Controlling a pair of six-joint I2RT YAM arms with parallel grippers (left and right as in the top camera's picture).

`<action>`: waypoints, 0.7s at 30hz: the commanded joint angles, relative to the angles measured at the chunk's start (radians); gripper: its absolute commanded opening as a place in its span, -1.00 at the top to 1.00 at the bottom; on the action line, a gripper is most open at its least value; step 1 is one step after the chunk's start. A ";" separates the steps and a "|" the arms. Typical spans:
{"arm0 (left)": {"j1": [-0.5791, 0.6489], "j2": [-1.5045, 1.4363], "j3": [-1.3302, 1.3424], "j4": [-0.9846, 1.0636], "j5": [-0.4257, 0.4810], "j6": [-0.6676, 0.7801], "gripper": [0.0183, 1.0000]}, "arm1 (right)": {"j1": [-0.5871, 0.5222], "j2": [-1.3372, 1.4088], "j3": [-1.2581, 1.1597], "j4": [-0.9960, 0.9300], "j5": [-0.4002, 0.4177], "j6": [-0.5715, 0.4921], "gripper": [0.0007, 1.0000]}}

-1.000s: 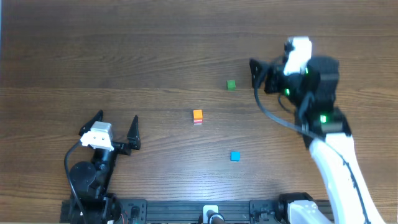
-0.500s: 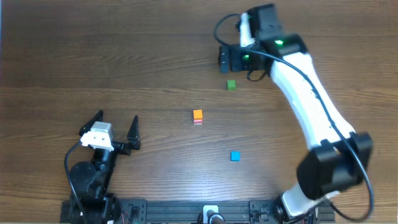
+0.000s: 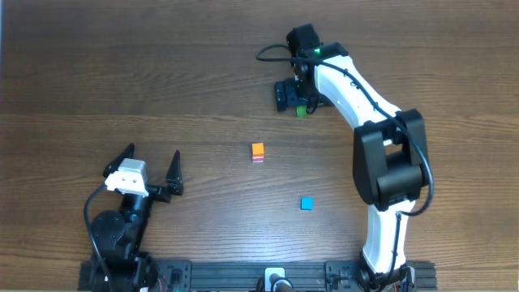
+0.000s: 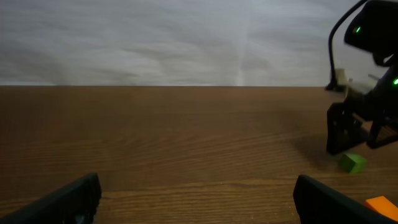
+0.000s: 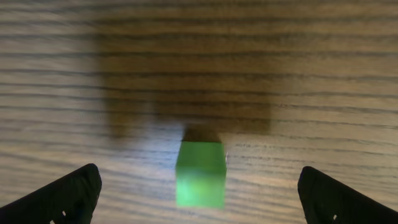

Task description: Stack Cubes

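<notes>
A green cube [image 3: 302,111] lies on the far part of the wooden table [image 3: 162,73]. My right gripper [image 3: 293,97] hangs just above it, open. In the right wrist view the green cube [image 5: 200,173] sits on the wood between the two spread fingers [image 5: 68,196], touching neither. An orange cube [image 3: 258,148] rests on top of a pink cube [image 3: 258,158] at the table's middle. A blue cube [image 3: 306,203] lies alone nearer the front. My left gripper [image 3: 152,156] stands open and holds nothing at the front left. Its wrist view shows the green cube [image 4: 352,163] and right gripper [image 4: 354,127] far off.
The right arm [image 3: 365,97] stretches from its base up the table's right side and bends left over the far middle. Bare wood surrounds the cubes, with wide free room at the left and the back.
The right arm has swung from the right side leftward to the far middle, and its open gripper has come down over the green cube. The left arm and the cubes kept still.
</notes>
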 commanded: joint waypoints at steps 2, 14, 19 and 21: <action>0.005 -0.007 -0.006 0.000 0.013 0.012 -1.00 | -0.001 0.048 0.024 0.008 0.045 0.057 -0.98; 0.005 -0.007 -0.006 0.000 0.013 0.012 -1.00 | 0.005 0.072 0.022 0.013 0.045 0.077 -0.45; 0.005 -0.007 -0.006 0.000 0.013 0.012 -1.00 | 0.011 0.072 0.022 0.008 0.044 0.084 -0.13; 0.005 -0.007 -0.006 0.000 0.013 0.012 -1.00 | 0.015 0.072 0.020 0.005 0.044 0.084 0.02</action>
